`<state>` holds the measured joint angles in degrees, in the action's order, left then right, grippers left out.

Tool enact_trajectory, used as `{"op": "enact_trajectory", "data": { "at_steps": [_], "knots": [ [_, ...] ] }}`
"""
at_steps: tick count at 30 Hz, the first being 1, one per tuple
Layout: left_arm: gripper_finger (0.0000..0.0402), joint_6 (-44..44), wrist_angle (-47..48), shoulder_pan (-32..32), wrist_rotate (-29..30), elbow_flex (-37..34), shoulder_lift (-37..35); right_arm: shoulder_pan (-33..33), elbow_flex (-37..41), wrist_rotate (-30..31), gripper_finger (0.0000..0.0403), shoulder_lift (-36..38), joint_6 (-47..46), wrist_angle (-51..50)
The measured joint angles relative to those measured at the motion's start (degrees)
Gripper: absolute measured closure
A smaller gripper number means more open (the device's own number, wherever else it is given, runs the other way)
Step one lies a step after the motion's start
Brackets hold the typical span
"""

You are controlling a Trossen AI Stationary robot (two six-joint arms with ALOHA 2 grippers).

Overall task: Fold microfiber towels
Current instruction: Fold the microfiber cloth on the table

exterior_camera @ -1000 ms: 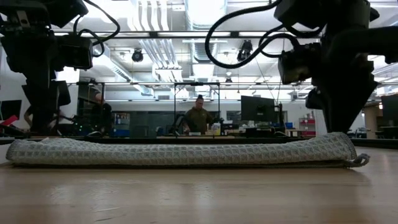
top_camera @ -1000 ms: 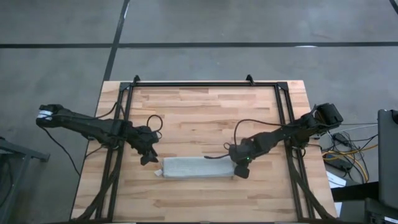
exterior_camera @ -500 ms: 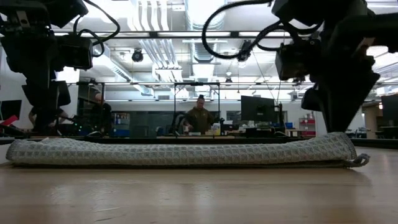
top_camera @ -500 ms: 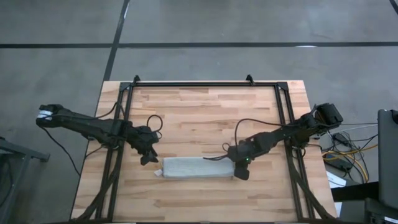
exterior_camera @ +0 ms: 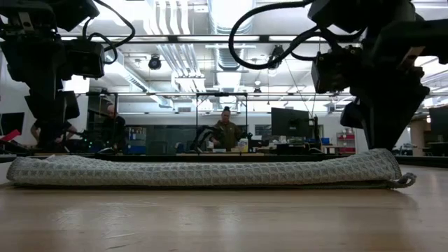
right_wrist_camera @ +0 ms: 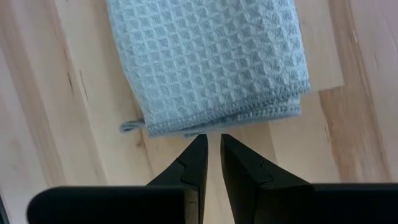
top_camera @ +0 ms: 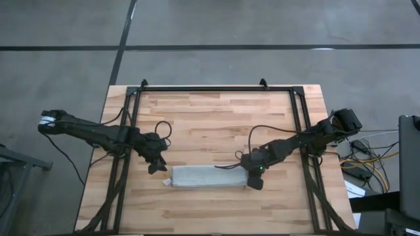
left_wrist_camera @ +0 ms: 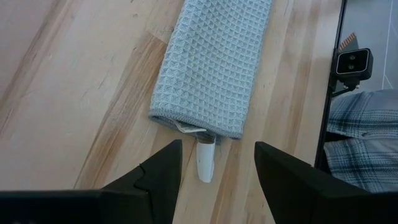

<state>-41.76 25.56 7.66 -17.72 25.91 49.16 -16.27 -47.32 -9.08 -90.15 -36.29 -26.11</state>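
The grey-green microfiber towel [top_camera: 210,177] lies folded into a long narrow strip on the wooden table, near its front edge. It lies flat along its whole length [exterior_camera: 203,171]. A white tag [left_wrist_camera: 205,160] sticks out of its left end. My left gripper [top_camera: 155,167] hangs open just beyond and above that end, its fingers [left_wrist_camera: 163,165] either side of the tag and clear of it. My right gripper [top_camera: 256,183] points steeply down at the towel's right end [right_wrist_camera: 249,109]. Its fingers are a narrow slit apart [right_wrist_camera: 214,138], with bare wood showing between them.
A black frame [top_camera: 216,88] runs along the table's far edge and down both sides. Bare wood [top_camera: 210,124] fills the far half of the table. A small loop [right_wrist_camera: 129,127] sticks out at the towel's right end. People [exterior_camera: 224,133] stand in the room behind.
My right gripper has tipped a little at the wrist while staying over the towel's right end. The towel has not moved.
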Motion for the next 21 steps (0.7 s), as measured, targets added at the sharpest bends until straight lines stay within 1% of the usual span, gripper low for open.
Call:
{"op": "enact_trajectory", "data": {
  "at_steps": [9,21],
  "knots": [
    [0.0197,0.55,0.0,0.0,0.0,0.0,0.01,0.0,1.48,-0.27,0.036,0.0,-0.18,3.01],
    [0.0197,0.59,0.0,0.0,0.0,0.0,-0.01,0.0,2.74,-0.4,0.036,-0.02,-0.18,4.6]
  ]
}}
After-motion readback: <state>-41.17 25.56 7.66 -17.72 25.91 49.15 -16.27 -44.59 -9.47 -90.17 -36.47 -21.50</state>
